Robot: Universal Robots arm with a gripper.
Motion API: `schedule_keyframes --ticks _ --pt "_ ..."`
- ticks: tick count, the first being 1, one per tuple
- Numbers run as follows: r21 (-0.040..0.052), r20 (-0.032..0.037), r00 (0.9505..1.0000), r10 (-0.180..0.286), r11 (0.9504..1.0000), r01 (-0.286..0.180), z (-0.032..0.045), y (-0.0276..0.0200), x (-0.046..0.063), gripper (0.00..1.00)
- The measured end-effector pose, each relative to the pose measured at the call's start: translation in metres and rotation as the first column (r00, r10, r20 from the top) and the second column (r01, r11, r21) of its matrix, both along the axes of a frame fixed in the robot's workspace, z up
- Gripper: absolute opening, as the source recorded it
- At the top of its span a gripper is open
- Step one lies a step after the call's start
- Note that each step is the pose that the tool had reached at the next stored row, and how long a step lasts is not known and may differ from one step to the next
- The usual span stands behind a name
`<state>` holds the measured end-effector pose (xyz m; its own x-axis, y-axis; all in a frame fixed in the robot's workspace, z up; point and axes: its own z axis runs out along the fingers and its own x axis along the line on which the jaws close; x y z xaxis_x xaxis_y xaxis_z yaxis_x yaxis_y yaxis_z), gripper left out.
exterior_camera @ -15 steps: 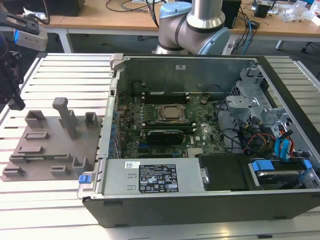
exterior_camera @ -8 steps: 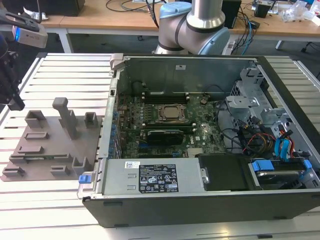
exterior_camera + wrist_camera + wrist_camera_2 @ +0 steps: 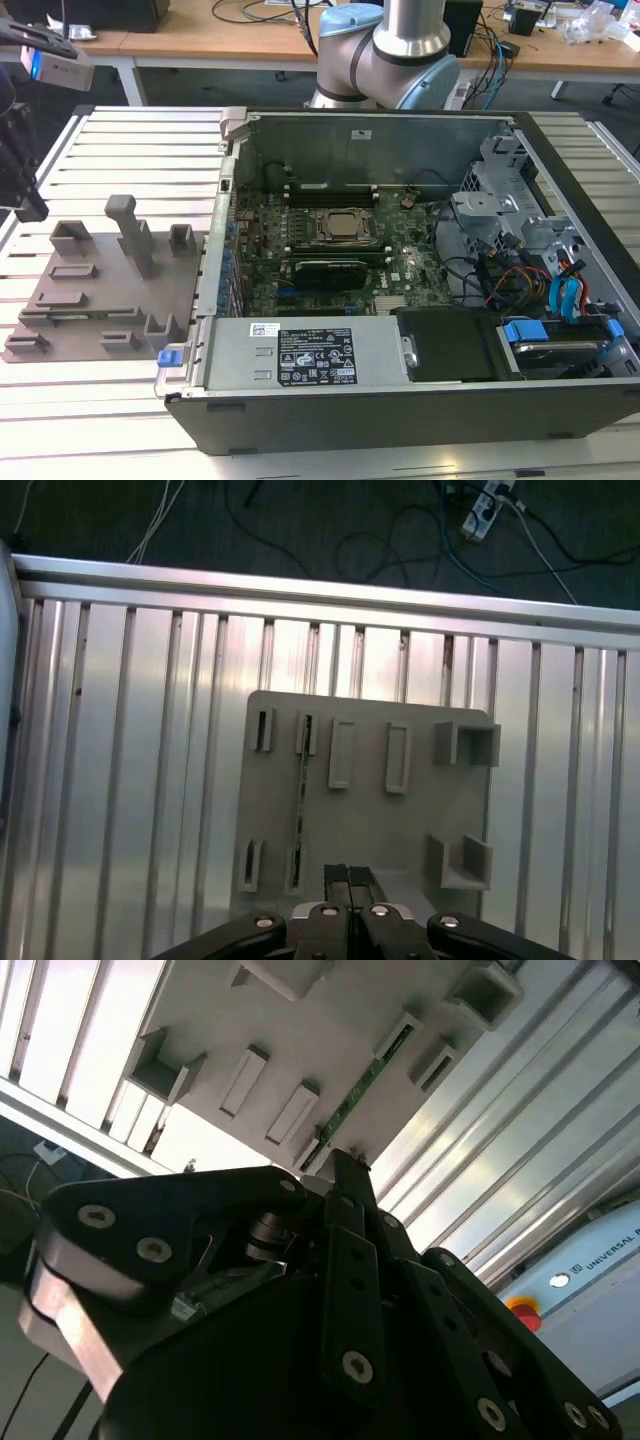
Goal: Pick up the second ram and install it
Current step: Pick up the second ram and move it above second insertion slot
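Note:
The second ram point(image 3: 301, 800) is a thin dark stick standing on edge in a slot pair of the grey fixture plate point(image 3: 375, 830). In the second wrist view the second ram point(image 3: 362, 1085) shows a green edge on that plate point(image 3: 330, 1020). My gripper point(image 3: 348, 878) hovers above the plate's edge, beside the stick's line and apart from it, fingers pressed together with nothing between them. The second wrist view has the gripper point(image 3: 345, 1175) just short of one end of the stick. In the exterior view the gripper point(image 3: 30, 205) hangs at the far left, above the fixture plate point(image 3: 100, 290).
An open computer case point(image 3: 400, 395) lies on the exterior view's right of the plate, with the motherboard's CPU socket point(image 3: 338, 228) and long black slots inside. Grey blocks and a tall post point(image 3: 125, 225) rise from the plate. The slatted aluminium table point(image 3: 130, 730) surrounds it.

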<state>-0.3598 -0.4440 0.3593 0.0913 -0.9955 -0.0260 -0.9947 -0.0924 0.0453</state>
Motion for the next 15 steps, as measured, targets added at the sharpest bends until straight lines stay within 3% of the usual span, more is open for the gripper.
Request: schedule_keyframes --ticks 4,8,11,12,15 --pt "0.0001 0.0 0.9994 0.035 0.9994 -0.035 0.0 0.0 0.0 0.1" --pt "0.0 0.0 0.9993 0.037 0.9993 -0.037 0.0 0.0 0.0 0.11" --pt "0.0 0.0001 0.9993 0.037 0.9993 -0.037 0.0 0.0 0.0 0.3" --pt "0.0 0.0 0.9993 0.037 0.9993 -0.037 0.0 0.0 0.0 0.3" --pt "-0.0001 0.0 0.9994 -0.035 0.9994 0.035 -0.0018 0.0001 -0.0001 0.3"
